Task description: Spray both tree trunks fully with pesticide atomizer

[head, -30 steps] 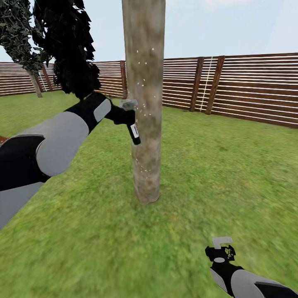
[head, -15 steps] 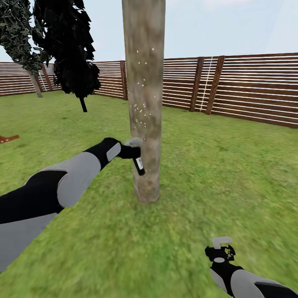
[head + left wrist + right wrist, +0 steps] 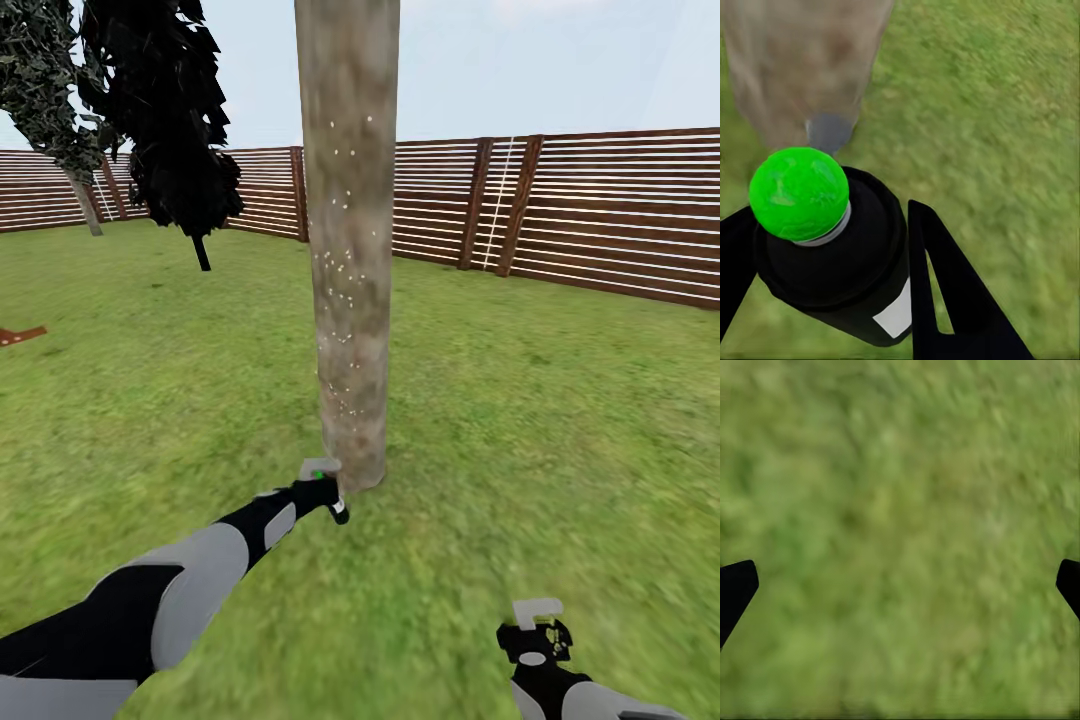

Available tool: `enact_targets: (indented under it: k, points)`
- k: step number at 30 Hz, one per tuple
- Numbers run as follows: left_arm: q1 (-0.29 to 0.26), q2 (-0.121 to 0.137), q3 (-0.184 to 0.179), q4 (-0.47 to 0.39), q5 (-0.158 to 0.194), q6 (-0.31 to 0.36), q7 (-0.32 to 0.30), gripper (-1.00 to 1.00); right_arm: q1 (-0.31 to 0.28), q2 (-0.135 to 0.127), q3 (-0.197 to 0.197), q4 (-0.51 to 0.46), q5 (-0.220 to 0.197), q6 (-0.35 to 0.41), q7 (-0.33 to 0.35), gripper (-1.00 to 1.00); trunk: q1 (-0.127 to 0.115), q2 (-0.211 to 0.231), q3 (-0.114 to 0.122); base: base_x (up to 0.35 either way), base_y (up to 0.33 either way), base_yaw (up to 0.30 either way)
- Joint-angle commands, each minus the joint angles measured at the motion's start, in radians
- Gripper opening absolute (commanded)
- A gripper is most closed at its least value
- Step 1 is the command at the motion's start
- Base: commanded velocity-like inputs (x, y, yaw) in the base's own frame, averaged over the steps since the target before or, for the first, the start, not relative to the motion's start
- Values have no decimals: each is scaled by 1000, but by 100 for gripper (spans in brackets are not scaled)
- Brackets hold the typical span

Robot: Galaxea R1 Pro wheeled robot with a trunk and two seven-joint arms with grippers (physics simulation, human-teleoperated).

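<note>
One tree trunk [image 3: 350, 250], thick and grey-brown, rises from the grass floor [image 3: 520, 440] straight ahead. White specks of pesticide [image 3: 338, 275] dot its middle and lower part. My left gripper [image 3: 322, 490] is low, just in front of the trunk's base, shut on the pesticide atomizer [image 3: 336, 508]. The left wrist view shows the black atomizer [image 3: 840, 262] with its white label between the dark fingers [image 3: 945, 300], its green head toward the trunk [image 3: 802, 67]. Low on the right, my right gripper [image 3: 536, 625] hangs open over grass; in its wrist view the gripper [image 3: 900, 585] holds nothing.
A brown slatted fence [image 3: 600, 215] runs behind the tree. Dark conifers [image 3: 165, 120] stand at the back left, with a distant leaning trunk [image 3: 88, 210] beside them. A small brown object [image 3: 20, 335] lies at the left edge. Lawn stretches all around.
My left arm has dropped with the atomizer from mid-trunk height down to the trunk's base. More white specks now show on the trunk. The right gripper has sunk slightly.
</note>
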Motion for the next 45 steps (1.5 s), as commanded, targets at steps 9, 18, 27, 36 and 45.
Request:
enact_targets:
  k: [9,18,27,36,45]
  points:
    - [31,14,12,-2,-2,-34,-2,-100,4,2,-8,5,9,-9,-4,100,0,0,-1,13,156,0]
    - [31,39,11,-4,-2,-35,-1,-100,4,1,-8,5,9,-9,-4,100,0,0,-1,32,341,0]
    - [31,45,10,-4,-2,-33,-2,-100,4,2,-8,5,9,-9,-4,100,0,0,-1,45,350,-112]
    - [31,46,10,-4,-2,-33,-3,-100,4,2,-8,5,9,-9,-3,100,0,0,-1,7,350,-294]
    - [31,46,10,-4,-2,-33,-4,-100,4,2,-8,5,9,-9,-3,100,0,0,-1,0,350,-300]
